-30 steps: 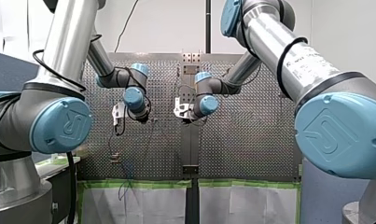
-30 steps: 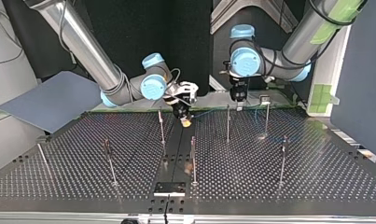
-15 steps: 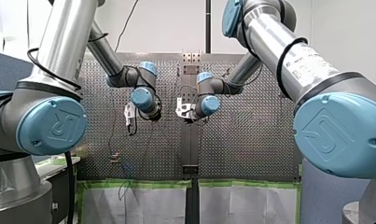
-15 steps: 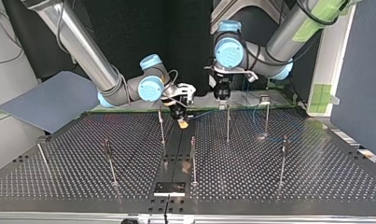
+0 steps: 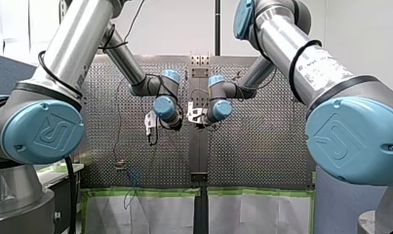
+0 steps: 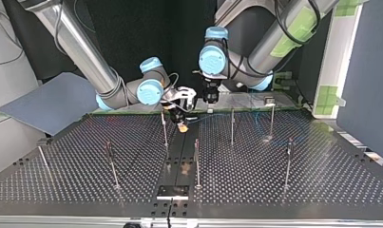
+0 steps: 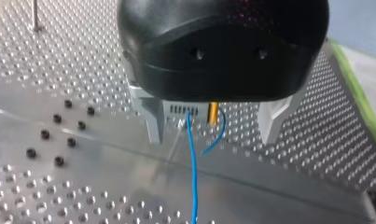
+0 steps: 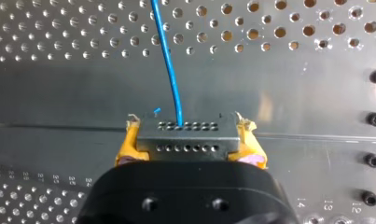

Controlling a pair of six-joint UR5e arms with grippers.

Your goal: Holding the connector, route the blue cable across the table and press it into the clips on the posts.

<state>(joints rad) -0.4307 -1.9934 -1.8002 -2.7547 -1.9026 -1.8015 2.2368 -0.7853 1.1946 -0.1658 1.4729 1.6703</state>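
Observation:
My right gripper point(image 8: 188, 124) is shut on the grey connector point(image 8: 185, 136), its yellow pads point(image 8: 128, 145) pressed on both ends. The blue cable point(image 8: 169, 60) leaves the connector's face and runs away over the plate. In the top view my right gripper point(image 6: 181, 124) hangs low beside a thin post point(image 6: 164, 129) near the centre strip. My left gripper point(image 7: 212, 136) is open, with metal fingers point(image 7: 153, 122) set wide. It looks down the blue cable point(image 7: 193, 177) at the connector point(image 7: 182, 110). My left gripper point(image 6: 210, 97) hangs just behind my right one in the top view.
Several thin posts stand on the perforated table point(image 6: 322, 180), among them a post point(image 6: 232, 126) and a post point(image 6: 272, 119) at the top view's right, and a post point(image 6: 196, 161) near the middle. A bolted centre strip point(image 6: 178, 156) divides the plate.
My left arm has swung in from the top view's right toward the middle and now hangs close behind my right gripper. My right gripper has shifted slightly to that view's left, still holding the connector.

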